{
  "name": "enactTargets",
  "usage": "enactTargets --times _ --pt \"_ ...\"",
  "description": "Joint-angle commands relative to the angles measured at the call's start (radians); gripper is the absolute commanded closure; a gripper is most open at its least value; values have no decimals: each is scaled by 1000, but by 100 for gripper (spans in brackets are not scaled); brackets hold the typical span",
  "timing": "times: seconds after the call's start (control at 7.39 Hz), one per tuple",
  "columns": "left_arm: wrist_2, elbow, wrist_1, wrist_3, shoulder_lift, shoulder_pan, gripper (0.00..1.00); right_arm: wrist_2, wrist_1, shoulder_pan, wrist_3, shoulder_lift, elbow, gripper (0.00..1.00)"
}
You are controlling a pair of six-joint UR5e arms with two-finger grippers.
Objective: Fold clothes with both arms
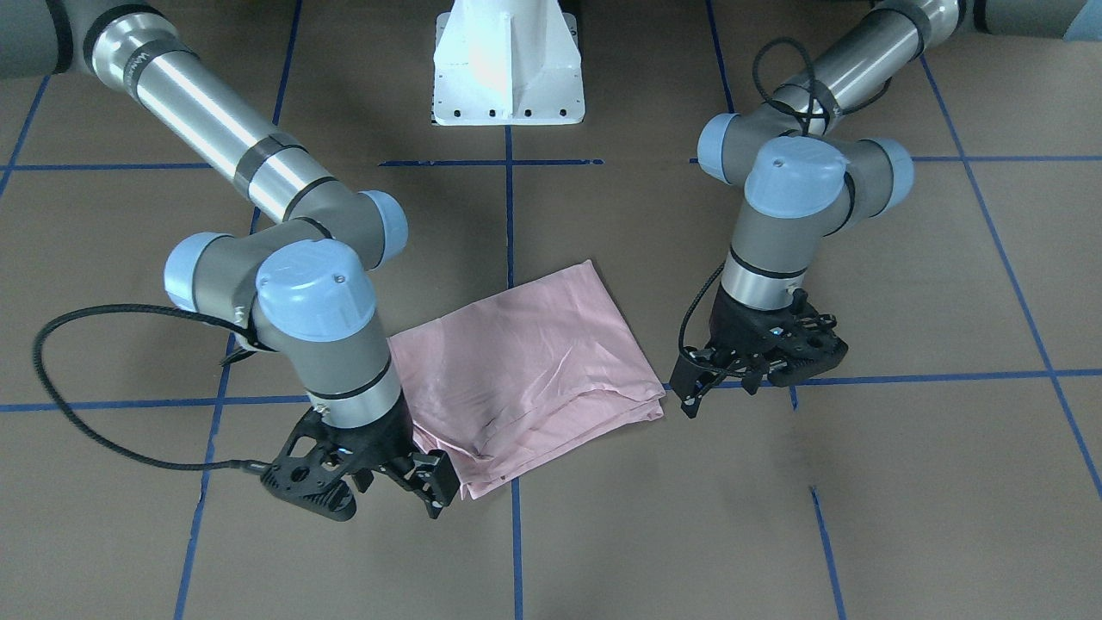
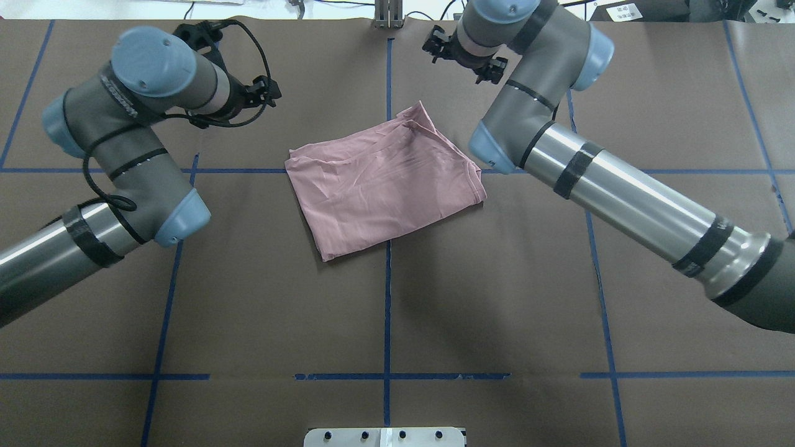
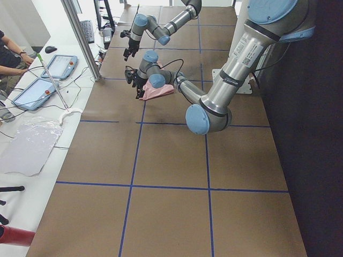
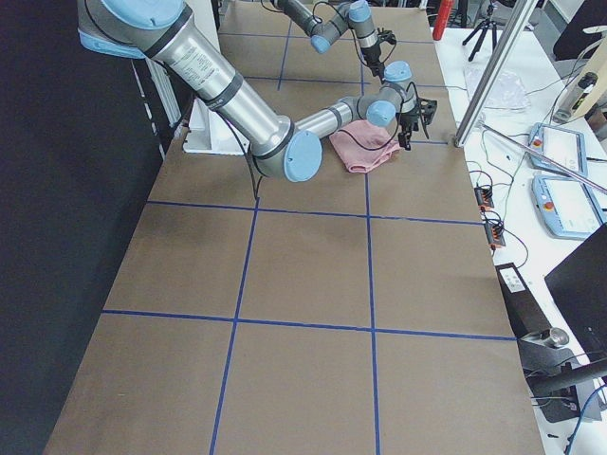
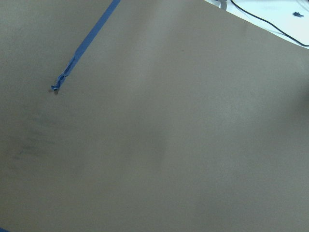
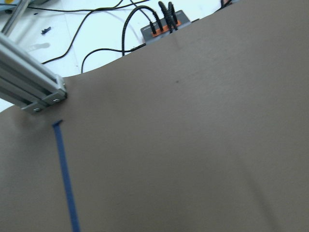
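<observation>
The clothes, a pale pink T-shirt [image 1: 525,362] [image 2: 385,186], lie folded into a rough rectangle at the middle of the brown table, plain side up. In the front-facing view my right gripper [image 1: 379,492] hovers low at the shirt's near left corner, open and holding nothing. My left gripper [image 1: 751,372] hangs just off the shirt's right corner without touching it, also open and empty. Both wrist views show bare table and cables past its edge, with no fingers and no cloth in them.
Blue tape lines [image 2: 387,310] grid the brown table. The white pedestal base [image 1: 508,69] stands at the robot's side. Past the far edge are an aluminium post [image 6: 29,92] and cables. A side desk holds tablets [image 3: 58,67], with a person's arm [image 3: 13,53] beside them.
</observation>
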Motion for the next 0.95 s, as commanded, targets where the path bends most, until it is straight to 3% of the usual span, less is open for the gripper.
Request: enactTargets --times 0.0,0.14,0.41,0.54,0.68,0.81 --pt "-148 -105 4 231 100 -125 0 162 -149 123 -380 -192 218 0" --pt "-220 -163 11 360 170 -194 0 230 -234 188 -524 -286 324 0" --pt "-242 -248 33 651 322 -297 0 250 -413 268 -777 -476 554 0" --pt "-245 -269 100 819 350 -355 0 296 -482 334 -901 -572 648 0" --pt "-251 -269 151 988 366 -432 0 386 -489 423 -1015 -656 677 0" --pt "-327 -254 153 1160 410 -531 0 461 -491 507 -1163 -719 672 0"
